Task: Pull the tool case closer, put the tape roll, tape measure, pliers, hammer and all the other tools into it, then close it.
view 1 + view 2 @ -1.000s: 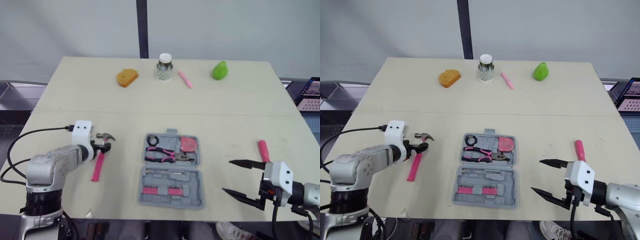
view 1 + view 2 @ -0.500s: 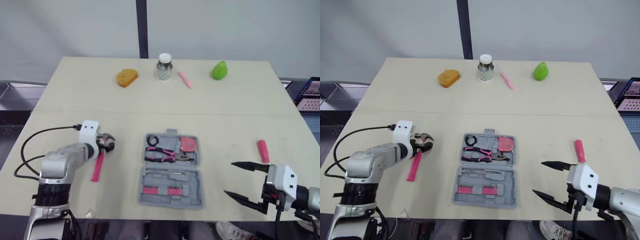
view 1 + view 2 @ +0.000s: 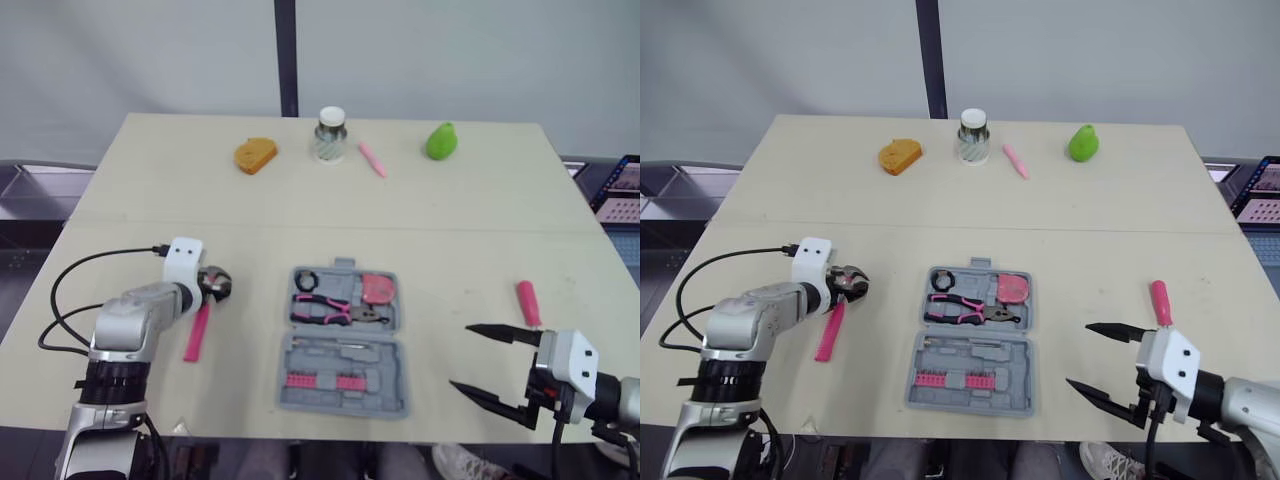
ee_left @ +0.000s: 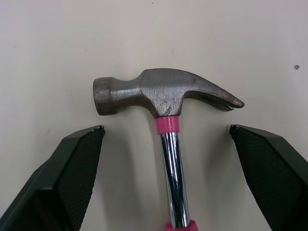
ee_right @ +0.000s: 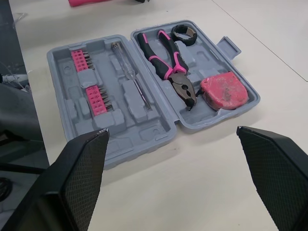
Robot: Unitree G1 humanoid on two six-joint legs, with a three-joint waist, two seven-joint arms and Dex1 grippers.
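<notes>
At the near edge of the pale wooden table point(image 3: 480, 200), the right gripper point(image 3: 460, 356) hangs to the right of the open grey plastic tool case point(image 3: 343, 340), its two black fingers spread wide and holding nothing. A strip of bare tabletop separates it from the case. The case lies flat close to that near edge, its lid folded away from the robot.

The case's near half carries a row of pink screwdriver bits point(image 5: 89, 79) and a slim clear-handled screwdriver point(image 5: 126, 67). The far half holds the pink-and-black pliers point(image 5: 168, 67), the small black tape roll point(image 5: 185, 33) and the pink tape measure point(image 5: 222, 91).

Left of the case, well apart from it, the pink-handled steel claw hammer point(image 3: 197, 325) lies on the table with its head pointing away from the robot. The left gripper point(image 4: 166, 129) straddles the shaft just below that head with its fingers apart, one on each side and neither touching metal. Right of the case lies a short pink cylindrical handle point(image 3: 527, 302).

Beyond the case, open tabletop runs to a far row of objects: an orange bread-shaped piece point(image 3: 254, 155), a white-lidded glass jar point(image 3: 329, 133), a pink stick point(image 3: 370, 158) and a green pear-shaped object point(image 3: 439, 140).
</notes>
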